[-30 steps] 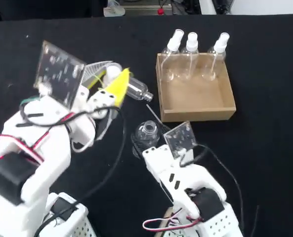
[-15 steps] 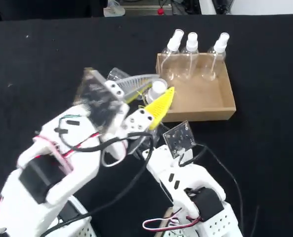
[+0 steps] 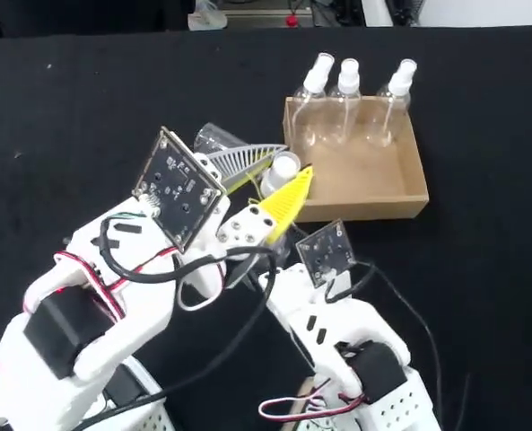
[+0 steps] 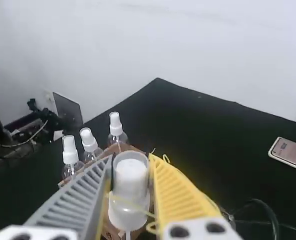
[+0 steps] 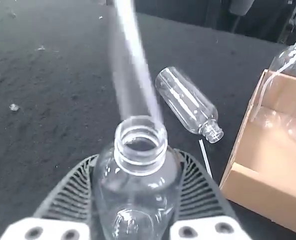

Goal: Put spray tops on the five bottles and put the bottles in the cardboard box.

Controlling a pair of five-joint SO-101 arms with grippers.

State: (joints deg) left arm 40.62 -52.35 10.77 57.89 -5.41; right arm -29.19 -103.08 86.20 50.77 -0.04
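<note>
Firmly, left gripper (image 4: pixel 130 162) clamps spray top (image 4: pixel 130 187); right gripper (image 5: pixel 138 172) clamps open bottle (image 5: pixel 140 142).

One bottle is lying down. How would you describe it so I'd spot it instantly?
Find the cardboard box on the table. Beside it a clear lying bottle rests flat, neck towards the box. The three capped bottles in the box stand upright and the held bottle sits in the right gripper; this one is loose and topless.

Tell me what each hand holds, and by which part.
Left hand: a spray top, clamped at its white head. Right hand: an uncapped bottle, gripped around its body below the neck.
</note>
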